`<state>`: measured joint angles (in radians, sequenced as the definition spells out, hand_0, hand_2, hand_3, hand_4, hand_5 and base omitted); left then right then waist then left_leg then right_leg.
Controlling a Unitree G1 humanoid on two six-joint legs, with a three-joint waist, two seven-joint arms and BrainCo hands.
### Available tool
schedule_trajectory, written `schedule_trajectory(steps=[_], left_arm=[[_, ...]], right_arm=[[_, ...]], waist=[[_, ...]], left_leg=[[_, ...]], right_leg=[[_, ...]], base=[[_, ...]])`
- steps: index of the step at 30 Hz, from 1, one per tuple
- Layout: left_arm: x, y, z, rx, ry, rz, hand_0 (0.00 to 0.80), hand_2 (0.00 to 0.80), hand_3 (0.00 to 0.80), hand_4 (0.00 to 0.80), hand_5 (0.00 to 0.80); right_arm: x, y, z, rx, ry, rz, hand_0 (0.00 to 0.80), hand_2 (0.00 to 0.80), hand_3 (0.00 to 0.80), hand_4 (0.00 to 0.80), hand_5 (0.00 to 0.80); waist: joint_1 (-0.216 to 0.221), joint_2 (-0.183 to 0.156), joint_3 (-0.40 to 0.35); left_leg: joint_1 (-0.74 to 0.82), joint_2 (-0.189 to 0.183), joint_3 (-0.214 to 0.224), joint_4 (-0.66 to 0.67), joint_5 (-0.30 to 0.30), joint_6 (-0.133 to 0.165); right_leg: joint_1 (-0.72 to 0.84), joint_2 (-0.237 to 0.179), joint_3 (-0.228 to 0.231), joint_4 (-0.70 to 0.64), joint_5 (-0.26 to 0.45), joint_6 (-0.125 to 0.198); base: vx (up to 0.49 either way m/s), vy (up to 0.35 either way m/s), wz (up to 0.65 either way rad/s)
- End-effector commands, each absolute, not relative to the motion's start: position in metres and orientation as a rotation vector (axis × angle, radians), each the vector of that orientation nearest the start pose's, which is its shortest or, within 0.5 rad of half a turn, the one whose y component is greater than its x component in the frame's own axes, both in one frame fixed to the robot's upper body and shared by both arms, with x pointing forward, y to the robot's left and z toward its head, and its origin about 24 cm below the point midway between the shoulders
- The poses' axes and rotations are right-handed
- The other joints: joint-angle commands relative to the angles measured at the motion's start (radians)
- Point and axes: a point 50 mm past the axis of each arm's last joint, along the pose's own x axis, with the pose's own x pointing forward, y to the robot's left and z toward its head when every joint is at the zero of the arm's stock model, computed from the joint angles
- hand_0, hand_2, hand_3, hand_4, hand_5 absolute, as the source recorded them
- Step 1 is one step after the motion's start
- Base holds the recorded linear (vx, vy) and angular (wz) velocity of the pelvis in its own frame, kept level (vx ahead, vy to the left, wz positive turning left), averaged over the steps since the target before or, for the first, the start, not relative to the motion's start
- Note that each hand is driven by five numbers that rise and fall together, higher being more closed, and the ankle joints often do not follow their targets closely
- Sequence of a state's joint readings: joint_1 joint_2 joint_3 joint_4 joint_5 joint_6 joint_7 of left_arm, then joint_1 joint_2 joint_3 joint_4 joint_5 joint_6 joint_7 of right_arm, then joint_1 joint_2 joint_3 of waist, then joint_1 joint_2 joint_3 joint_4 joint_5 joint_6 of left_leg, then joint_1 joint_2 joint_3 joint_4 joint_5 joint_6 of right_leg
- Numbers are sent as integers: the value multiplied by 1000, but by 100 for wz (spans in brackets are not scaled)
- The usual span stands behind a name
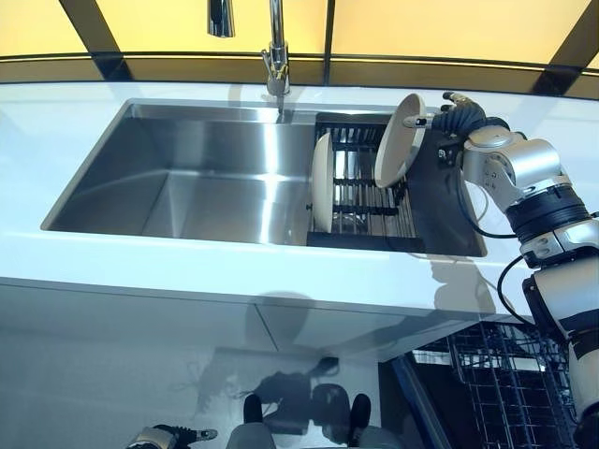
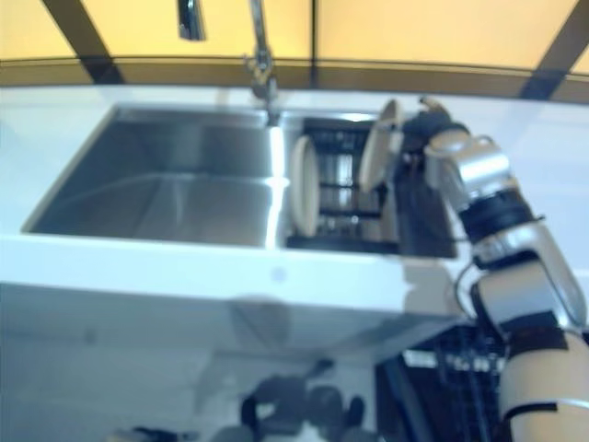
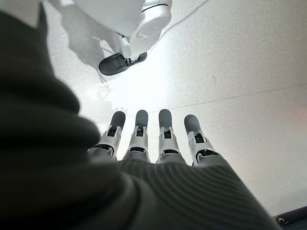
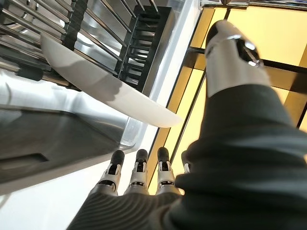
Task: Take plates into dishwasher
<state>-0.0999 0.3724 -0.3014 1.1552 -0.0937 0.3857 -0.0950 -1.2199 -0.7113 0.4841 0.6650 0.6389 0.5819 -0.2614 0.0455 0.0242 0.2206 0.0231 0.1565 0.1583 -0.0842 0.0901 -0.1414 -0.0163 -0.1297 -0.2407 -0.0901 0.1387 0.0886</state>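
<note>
Reaching right hand (image 1: 456, 114) beside plate (image 1: 398, 140)

The sink (image 1: 187, 187) is brushed metal with a soft sheen, and the tap (image 1: 276, 56) is polished metal. The bench (image 1: 187, 267) looks smooth, glossy white. The rack (image 1: 360, 201) is dark wire. Both plates (image 1: 321, 182) (image 1: 398, 140) look like smooth, matt cream ceramic. The floor (image 3: 230, 62) is pale speckled stone.

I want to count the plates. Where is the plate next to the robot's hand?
In the left eye view, that plate stands tilted at the right end of the black rack in the sink, beside the right hand; another plate stands at the rack's left.
</note>
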Motion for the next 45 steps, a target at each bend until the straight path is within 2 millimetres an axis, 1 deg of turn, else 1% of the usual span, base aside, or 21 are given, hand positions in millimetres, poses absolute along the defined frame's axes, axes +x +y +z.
schedule_trajectory(steps=[1, 15, 28, 34, 35, 36, 40, 45], left_arm=[[126, 283, -135, 456, 1480, 40, 0, 0, 0, 0, 0], [133, 280, -134, 437, 1461, 41, 0, 0, 0, 0, 0], [143, 276, -132, 403, 1434, 52, 0, 0, 0, 0, 0], [146, 274, -131, 371, 1426, 67, 0, 0, 0, 0, 0], [146, 274, -131, 367, 1427, 70, 0, 0, 0, 0, 0], [146, 274, -131, 364, 1428, 73, 0, 0, 0, 0, 0], [144, 274, -132, 354, 1432, 79, 0, 0, 0, 0, 0], [143, 273, -133, 362, 1433, 81, 0, 0, 0, 0, 0]], right_arm=[[398, -205, 296, -388, -16, -225, 0, 0, 0, 0, 0], [399, -202, 290, -407, -5, -218, 0, 0, 0, 0, 0], [399, -201, 291, -413, -1, -236, 0, 0, 0, 0, 0], [399, -206, 291, -412, 12, -270, 0, 0, 0, 0, 0], [399, -208, 291, -412, 11, -280, 242, 242, 242, 242, 242], [399, -210, 291, -417, 9, -292, 800, 800, 800, 800, 800], [398, -214, 295, -430, -7, -336, 800, 800, 800, 800, 800], [396, -227, 309, -489, -41, -462, 800, 800, 800, 800, 800]], waist=[[23, -54, 44], [21, -49, 69], [23, -46, 99], [27, -45, 114], [27, -46, 115], [28, -46, 116], [29, -46, 114], [35, -47, 107]], left_leg=[[-39, -40, -19, -3, 3, 19], [-54, -44, -23, -3, 7, 21], [-75, -46, -24, -3, 12, 23], [-85, -49, -29, -3, 15, 25], [-86, -50, -30, -3, 15, 25], [-85, -49, -31, -3, 15, 24], [-88, -51, -34, -3, 15, 24], [-85, -52, -38, -3, 12, 26]], right_leg=[[35, -36, -5, 3, -56, 48], [19, -35, -2, 3, -50, 47], [0, -37, -6, 3, -43, 45], [-8, -37, -8, 3, -40, 45], [-8, -36, -9, 3, -39, 45], [-8, -37, -10, 3, -39, 45], [-10, -37, -11, 3, -39, 46], [-7, -38, -13, 3, -40, 47]], base=[[0, 0, 0], [0, 0, 0], [-2, 2, 0], [-13, 20, 2], [0, 0, 0], [0, 0, 0], [0, 0, 0], [-10, 7, 4]])
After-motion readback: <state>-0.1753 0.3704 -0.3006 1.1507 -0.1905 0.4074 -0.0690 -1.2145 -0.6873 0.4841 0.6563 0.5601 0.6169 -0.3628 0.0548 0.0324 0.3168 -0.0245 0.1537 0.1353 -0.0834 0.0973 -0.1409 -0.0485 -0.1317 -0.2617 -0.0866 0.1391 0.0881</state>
